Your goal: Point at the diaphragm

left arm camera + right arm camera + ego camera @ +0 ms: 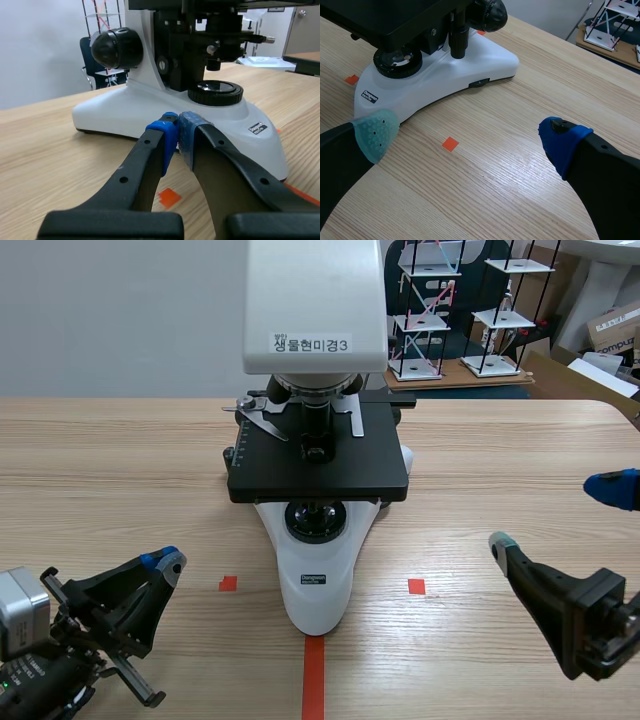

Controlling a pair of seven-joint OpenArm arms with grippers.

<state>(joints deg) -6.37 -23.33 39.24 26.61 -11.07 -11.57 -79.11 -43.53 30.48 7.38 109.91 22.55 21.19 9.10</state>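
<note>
Diaphragm (197, 45), the black fitting beneath the flat black stage (370, 460) of the white microscope (150, 107), lies, we judge, just ahead of and above our closed left gripper (177, 137), nearer than our wide-spread right gripper (469, 137).

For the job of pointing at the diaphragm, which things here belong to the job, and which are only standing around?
Belong to the job:
- microscope; its diaphragm should sit under the stage, not clearly seen
- left gripper, shut
- right gripper, open

Only standing around:
- rack models behind the table
- cardboard box at the far right
</note>
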